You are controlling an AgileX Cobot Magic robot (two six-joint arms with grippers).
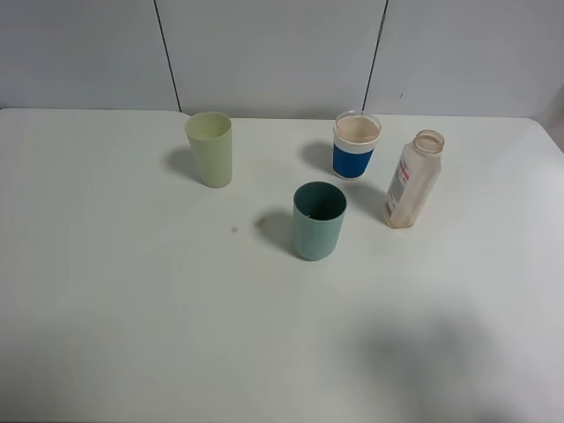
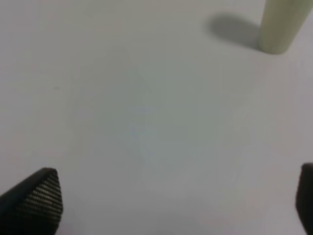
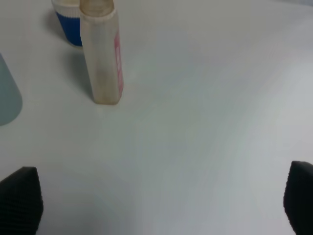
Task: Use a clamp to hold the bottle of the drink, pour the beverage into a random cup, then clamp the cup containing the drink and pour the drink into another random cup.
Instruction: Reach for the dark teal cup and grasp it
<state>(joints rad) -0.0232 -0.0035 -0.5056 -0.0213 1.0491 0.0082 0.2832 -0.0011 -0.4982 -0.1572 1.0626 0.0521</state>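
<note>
The bottle of the drink (image 1: 411, 189) stands uncapped at the right of the table; a faint brown tint shows near its base. The right wrist view also shows the bottle (image 3: 102, 58), upright and well ahead of my right gripper (image 3: 160, 198), whose jaws are wide open and empty. The teal-green cup (image 1: 318, 220) stands mid-table, and only its edge (image 3: 7, 98) shows in the right wrist view. The pale yellow-green cup (image 1: 210, 148) stands at the back left. It also appears (image 2: 281, 24) far ahead of my open, empty left gripper (image 2: 174, 200). Neither gripper shows in the exterior high view.
A clear cup with a blue band (image 1: 356, 145) stands behind the teal cup, left of the bottle, and its blue base (image 3: 68, 27) shows behind the bottle. Two small brown spots (image 1: 260, 223) mark the white table (image 1: 132, 308) left of the teal cup.
</note>
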